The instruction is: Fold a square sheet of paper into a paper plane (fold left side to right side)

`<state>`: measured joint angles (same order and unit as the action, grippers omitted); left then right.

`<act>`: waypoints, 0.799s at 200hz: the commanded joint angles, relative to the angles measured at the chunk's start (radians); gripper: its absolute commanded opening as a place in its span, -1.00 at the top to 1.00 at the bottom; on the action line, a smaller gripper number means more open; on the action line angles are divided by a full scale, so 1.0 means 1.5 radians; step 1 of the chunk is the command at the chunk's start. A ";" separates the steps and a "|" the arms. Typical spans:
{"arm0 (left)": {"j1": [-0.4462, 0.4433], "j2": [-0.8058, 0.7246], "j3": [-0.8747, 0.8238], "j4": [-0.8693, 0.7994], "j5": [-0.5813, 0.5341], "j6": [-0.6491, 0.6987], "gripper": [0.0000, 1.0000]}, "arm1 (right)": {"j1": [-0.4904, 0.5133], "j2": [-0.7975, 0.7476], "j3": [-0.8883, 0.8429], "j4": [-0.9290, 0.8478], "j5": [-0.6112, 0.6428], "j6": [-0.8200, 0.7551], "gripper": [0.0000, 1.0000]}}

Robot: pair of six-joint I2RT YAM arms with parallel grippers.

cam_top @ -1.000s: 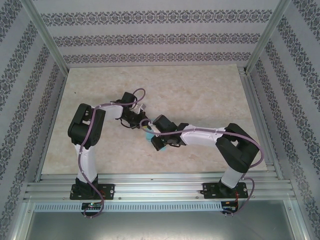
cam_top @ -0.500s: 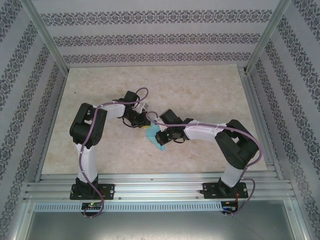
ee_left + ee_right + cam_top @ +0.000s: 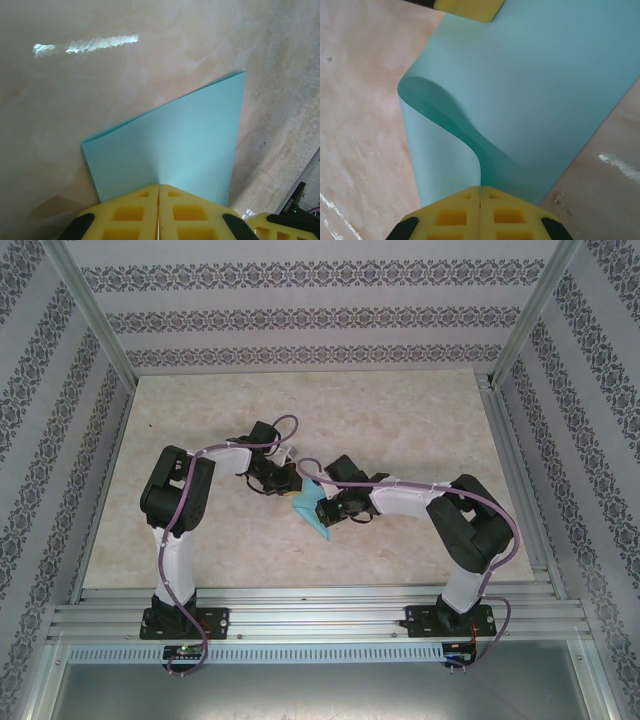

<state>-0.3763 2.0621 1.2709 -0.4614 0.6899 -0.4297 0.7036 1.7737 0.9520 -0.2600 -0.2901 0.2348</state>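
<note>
Reaching in from the left side of the overhead view, the left arm's black gripper with yellow finger pads [image 3: 158, 189] has its jaws pressed flat together on one edge of the thin turquoise-blue square sheet of paper [image 3: 175, 140]. No gap shows between the pads. Seen from the left wrist, the sheet spreads away from that pinch as a smooth panel, one sharp corner pointing up and to the right over the pale marbled tabletop [image 3: 400, 410]. From above, the paper sits between the two wrists near the middle of the tabletop, a narrow tip angled toward the near edge. Whether any part of it rests on the surface cannot be told. To the right, the right arm's matching yellow-padded gripper [image 3: 480, 192] is likewise closed tight on the sheet's edge. Its wrist camera shows the paper rising from the pinch and bending over in a soft, rounded curl on the left, not a pressed crease. One yellow pad of the left gripper touches the sheet's far edge.
</note>
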 commanded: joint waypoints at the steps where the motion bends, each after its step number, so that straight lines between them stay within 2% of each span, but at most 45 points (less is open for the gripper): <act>1: -0.018 0.038 -0.004 -0.022 -0.053 0.012 0.81 | -0.010 0.010 0.016 0.016 -0.005 -0.003 1.00; 160: -0.021 0.040 -0.006 -0.018 -0.058 0.010 0.81 | -0.014 0.011 0.012 0.011 -0.007 0.000 1.00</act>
<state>-0.3828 2.0640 1.2751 -0.4610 0.6857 -0.4301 0.6846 1.7939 0.9733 -0.2615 -0.2901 0.2344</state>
